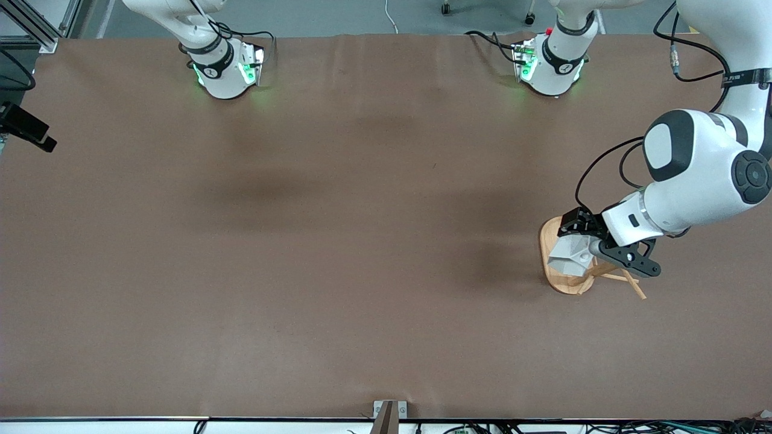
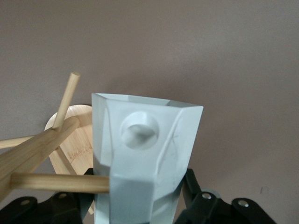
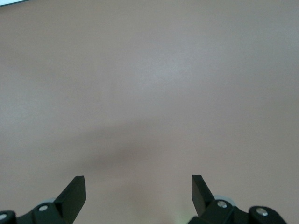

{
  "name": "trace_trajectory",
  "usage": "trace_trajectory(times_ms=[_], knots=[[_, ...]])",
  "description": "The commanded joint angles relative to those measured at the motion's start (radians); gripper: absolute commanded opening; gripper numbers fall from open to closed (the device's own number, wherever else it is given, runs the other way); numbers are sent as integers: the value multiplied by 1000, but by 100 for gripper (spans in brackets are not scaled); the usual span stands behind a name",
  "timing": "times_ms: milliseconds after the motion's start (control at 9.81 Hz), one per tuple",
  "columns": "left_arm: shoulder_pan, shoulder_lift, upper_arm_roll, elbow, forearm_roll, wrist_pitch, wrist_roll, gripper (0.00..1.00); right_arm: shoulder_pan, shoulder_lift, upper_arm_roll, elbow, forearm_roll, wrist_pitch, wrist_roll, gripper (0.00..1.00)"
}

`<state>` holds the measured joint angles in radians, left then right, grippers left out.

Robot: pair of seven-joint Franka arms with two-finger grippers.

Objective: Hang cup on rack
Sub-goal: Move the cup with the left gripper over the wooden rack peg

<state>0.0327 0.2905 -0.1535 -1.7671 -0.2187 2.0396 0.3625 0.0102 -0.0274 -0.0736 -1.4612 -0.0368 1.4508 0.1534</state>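
Observation:
My left gripper [image 1: 586, 242] is shut on the white faceted cup [image 1: 569, 254] and holds it over the rack's oval bamboo base [image 1: 553, 278], beside the post. In the left wrist view the cup [image 2: 145, 154] fills the space between the black fingers [image 2: 192, 186], its blocky handle and round hole [image 2: 138, 130] facing the camera. One thin peg [image 2: 56, 182] runs up to the cup's side and its tip is hidden by the cup. The post [image 2: 32, 150] and another peg [image 2: 66, 99] stand beside it. My right gripper [image 3: 138, 186] is open and empty over bare table.
The brown table cover [image 1: 338, 241] is bare apart from the rack at the left arm's end. More pegs [image 1: 632, 284] stick out from the rack toward the front camera. The right arm waits near its base [image 1: 223, 69].

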Motion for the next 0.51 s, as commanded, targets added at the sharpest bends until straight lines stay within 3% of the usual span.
trace_trajectory(times_ms=[0, 102, 408], knots=[[-7, 35, 17, 5, -7, 7, 27, 2, -16, 3, 8, 10, 15, -7, -3, 100], [-7, 35, 18, 6, -7, 7, 27, 6, -16, 3, 6, 10, 15, -7, -3, 100], [-8, 35, 25, 6, -8, 7, 21, 74, -18, 3, 6, 10, 15, -9, -3, 100]])
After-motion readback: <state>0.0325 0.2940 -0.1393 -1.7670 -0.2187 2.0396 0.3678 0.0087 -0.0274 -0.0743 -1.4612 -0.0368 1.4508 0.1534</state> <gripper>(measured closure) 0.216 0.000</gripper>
